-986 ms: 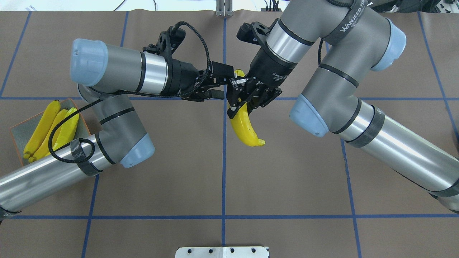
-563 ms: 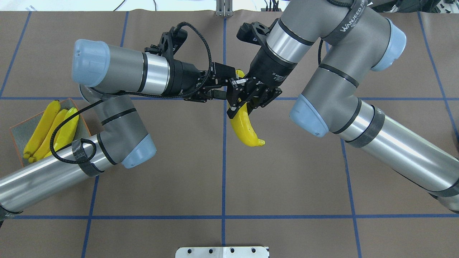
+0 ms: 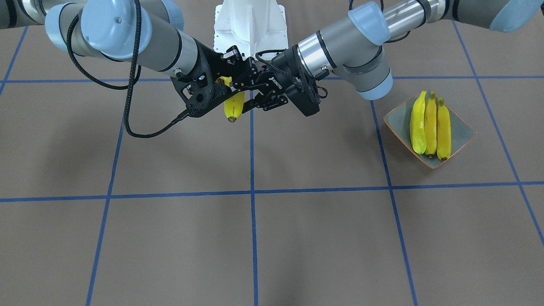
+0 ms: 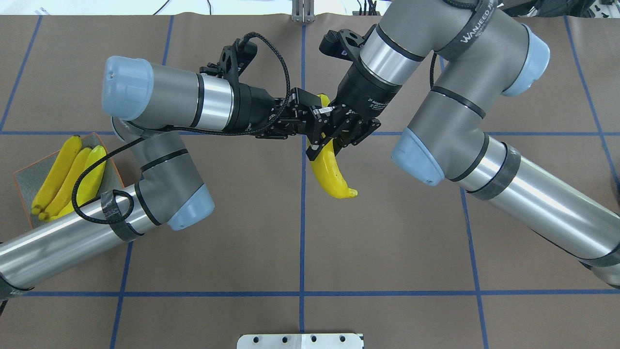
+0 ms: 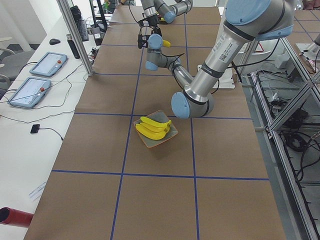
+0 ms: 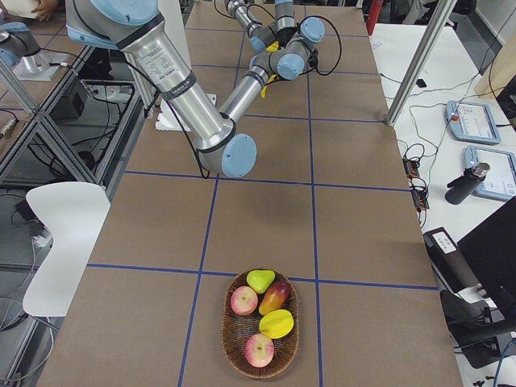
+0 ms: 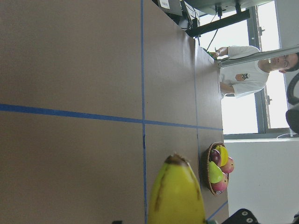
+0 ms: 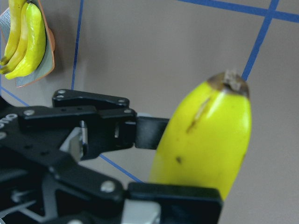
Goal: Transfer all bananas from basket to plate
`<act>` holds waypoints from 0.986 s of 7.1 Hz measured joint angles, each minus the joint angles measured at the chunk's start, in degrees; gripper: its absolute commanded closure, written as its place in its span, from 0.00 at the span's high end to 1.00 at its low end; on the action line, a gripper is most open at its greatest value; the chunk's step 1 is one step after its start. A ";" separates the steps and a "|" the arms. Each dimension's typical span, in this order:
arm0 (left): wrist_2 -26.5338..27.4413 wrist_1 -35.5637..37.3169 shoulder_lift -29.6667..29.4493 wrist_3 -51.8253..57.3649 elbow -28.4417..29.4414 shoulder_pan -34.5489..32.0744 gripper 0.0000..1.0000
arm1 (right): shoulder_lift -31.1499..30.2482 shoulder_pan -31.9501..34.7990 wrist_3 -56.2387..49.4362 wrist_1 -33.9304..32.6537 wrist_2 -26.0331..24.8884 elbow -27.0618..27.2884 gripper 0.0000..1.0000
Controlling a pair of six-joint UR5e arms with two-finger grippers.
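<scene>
Fingers of the right pincer [image 4: 327, 141] are closed on the held banana [image 4: 332, 175], gripping it across its middle and keeping it off the tabletop [image 4: 218, 252], above the centre. The fruit hangs steeply, with one dark-tipped end low and the other end up between the two wrists. The left pincer [image 4: 306, 115] reaches in sideways at that upper end with its jaws spread apart. In the right wrist view one of its black fingers [image 8: 150, 133] lies just beside the yellow skin. Whether it presses on the skin cannot be told, and the other finger is visible in front of the fruit. The left wrist view shows a brown-ended tip of the fruit at the bottom middle of its picture.

Well apart, toward the robot's left end of the tabletop, the plate [image 3: 464, 132] carries three bananas [image 3: 430, 125]. They lie side by side, touching, along the length of the dish. At the opposite end sits the basket [image 6: 232, 343], a woven oval holding reddish apples, a green pear and other round fruit. Blue tape lines divide the brown cover into large squares.
</scene>
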 measured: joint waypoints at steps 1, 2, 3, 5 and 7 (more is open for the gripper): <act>0.13 0.03 0.00 -0.06 -0.06 0.12 0.00 | -0.03 0.00 -0.18 0.02 -0.01 0.02 0.99; 0.15 0.09 -0.05 -0.76 -0.13 0.21 0.00 | -0.14 -0.02 -0.48 0.24 -0.09 0.10 1.00; 0.17 0.13 -0.24 -1.92 -0.24 0.25 0.00 | -0.71 -0.04 -0.44 1.95 -0.19 0.15 1.00; 0.18 0.33 -0.22 -2.75 -0.31 0.22 0.00 | -3.67 0.36 -0.14 6.15 0.11 1.50 1.00; -0.02 0.44 0.38 -2.53 -0.43 -0.39 0.00 | -6.76 2.69 -0.47 7.08 1.19 3.94 1.00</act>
